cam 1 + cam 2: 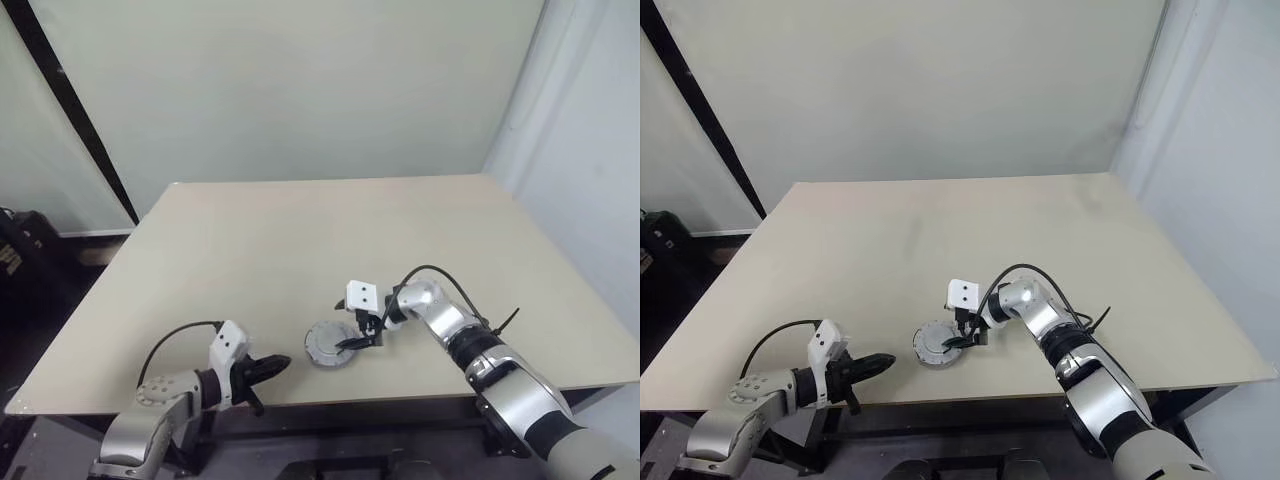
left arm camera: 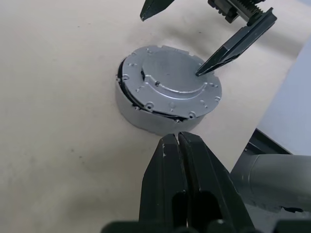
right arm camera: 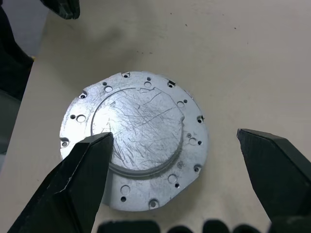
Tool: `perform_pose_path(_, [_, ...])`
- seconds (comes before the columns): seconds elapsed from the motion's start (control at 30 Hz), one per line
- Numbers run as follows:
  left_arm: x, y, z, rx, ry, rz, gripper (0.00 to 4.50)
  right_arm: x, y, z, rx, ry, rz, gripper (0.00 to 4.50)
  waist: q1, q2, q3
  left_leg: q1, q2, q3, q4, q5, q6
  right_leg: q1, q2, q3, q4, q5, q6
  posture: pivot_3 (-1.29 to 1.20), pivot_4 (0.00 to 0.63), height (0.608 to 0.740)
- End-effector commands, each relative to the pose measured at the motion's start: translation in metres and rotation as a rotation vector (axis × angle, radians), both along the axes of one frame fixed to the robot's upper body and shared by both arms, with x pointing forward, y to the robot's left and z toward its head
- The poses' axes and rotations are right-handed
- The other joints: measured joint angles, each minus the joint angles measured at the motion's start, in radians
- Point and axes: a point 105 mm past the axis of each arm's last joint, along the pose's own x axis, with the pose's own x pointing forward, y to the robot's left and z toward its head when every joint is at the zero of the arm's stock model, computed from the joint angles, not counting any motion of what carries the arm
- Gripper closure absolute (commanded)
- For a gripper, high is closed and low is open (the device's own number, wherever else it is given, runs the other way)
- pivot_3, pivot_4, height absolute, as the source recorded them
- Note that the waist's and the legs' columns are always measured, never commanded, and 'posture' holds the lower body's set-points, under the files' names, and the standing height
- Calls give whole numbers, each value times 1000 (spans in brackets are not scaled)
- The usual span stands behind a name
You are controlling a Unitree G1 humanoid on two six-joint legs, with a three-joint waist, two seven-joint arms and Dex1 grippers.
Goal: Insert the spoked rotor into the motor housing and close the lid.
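Pale beige wooden desk (image 1: 300, 240), flat top, one assembly on it near my front edge.

Item one: round silver-grey metal motor housing (image 2: 141, 116), a short cylinder sitting flat on the desk. I see its side wall in the left wrist view; its inside is covered.

Item two: flat round grey metal lid (image 3: 136, 136), scratched, with a raised circular centre and small holes around the flange. It lies on top of the housing, seated slightly off-centre, with a dark gap showing along one edge in the left wrist view.

Item three: right tool (image 1: 360, 332), two black tapered fingers, spread wide. It hangs just above the lid, one finger over the lid's edge and the other out past the opposite edge. I cannot tell whether a fingertip touches the metal. It holds nothing.

Item four: left tool (image 1: 268, 368), black fingers pressed together, empty. It points toward the housing from my left and sits near the desk's front edge, apart from the housing.
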Motion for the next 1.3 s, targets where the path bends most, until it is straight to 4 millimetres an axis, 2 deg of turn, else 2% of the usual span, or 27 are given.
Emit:
perform_pose_path(0.03, [3,0,15,-6,-55,0,4500,0,3,0,-12,5,22,41,0,0,0,0,0,0,0,0,0,1,0,0,0,0,0,0,0,740])
perform_pose_path(0.33, [4,0,16,-3,-54,2,4500,-4,-5,4,-18,70,44,41,1,0,0,1,0,-1,0,0,0,1,0,0,0,0,0,0,0,740])
perform_pose_path(0.47, [5,-2,17,-5,-54,-4,4500,-3,-9,-1,-50,55,36,41,0,1,0,0,0,0,0,0,0,1,0,0,0,0,0,0,0,740])
perform_pose_path(0.93, [7,-6,17,-11,-55,-15,4500,-5,7,-7,26,144,-70,41,-12,1,0,1,0,-1,-2,0,0,0,0,0,0,0,0,0,0,740])
perform_pose_path(1.0, [7,-6,17,-12,-56,-15,4500,-6,7,-8,29,156,-76,581,-14,1,0,1,0,-1,-2,0,0,0,0,0,0,0,0,0,0,740])
perform_pose_path(1.3, [16,-16,16,-35,-78,-13,4500,-6,3,-8,16,156,-79,581,-14,1,0,1,0,-1,-1,0,0,1,0,0,0,0,0,0,0,740])
